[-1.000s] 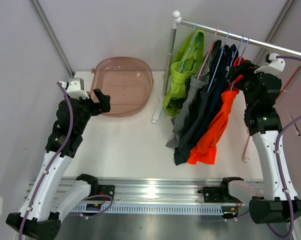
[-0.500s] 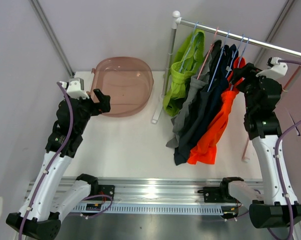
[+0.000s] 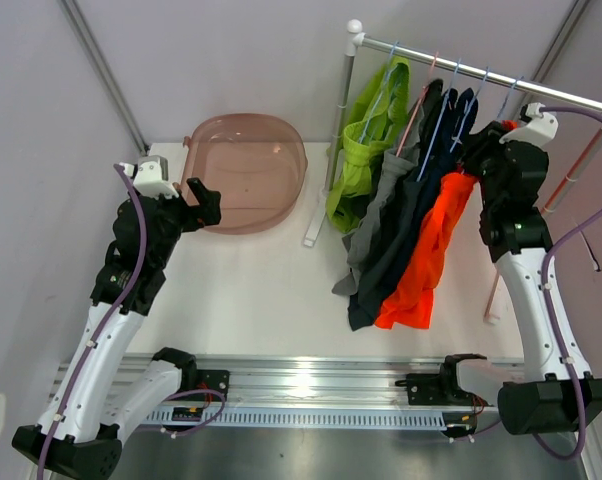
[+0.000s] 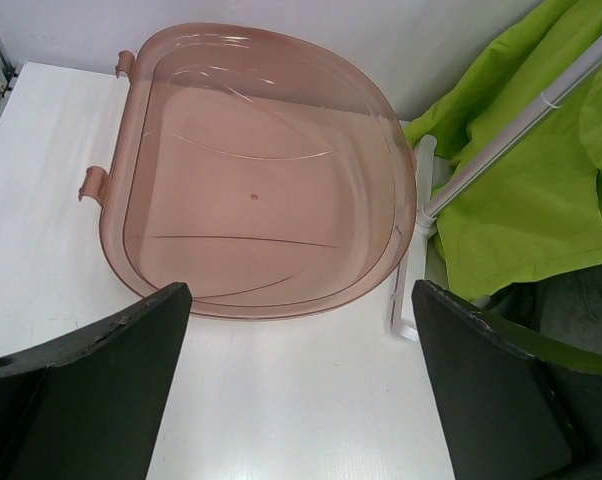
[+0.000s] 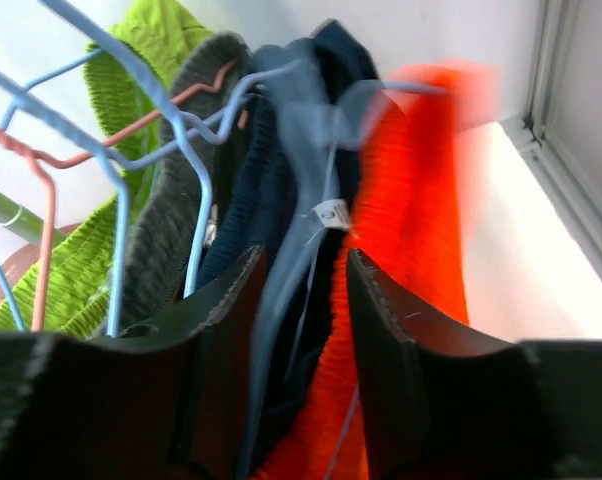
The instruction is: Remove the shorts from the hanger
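Observation:
Several shorts hang on wire hangers from a white rail (image 3: 426,57): lime green (image 3: 366,150), grey (image 3: 379,205), navy and dark navy (image 3: 421,195), and bright orange (image 3: 431,250) at the right end. My right gripper (image 3: 484,148) is up at the orange shorts' waistband. In the right wrist view its jaws (image 5: 303,262) stand close together, with the orange waistband (image 5: 421,200), dark navy fabric (image 5: 271,180) and a blurred blue hanger wire (image 5: 281,130) between them. My left gripper (image 3: 209,200) is open and empty over the table, its fingers (image 4: 101,380) wide apart.
A pink translucent tub (image 3: 196,135) sits at the back left, also in the left wrist view (image 4: 141,120). The rack's white upright (image 3: 341,130) and its foot stand between the tub and the shorts. A pink rod (image 3: 571,165) leans at the far right.
My right gripper has shifted left toward the rail. The orange shorts' top has been pulled to the right and their blue hanger has shifted right along the rail. The left arm has not moved.

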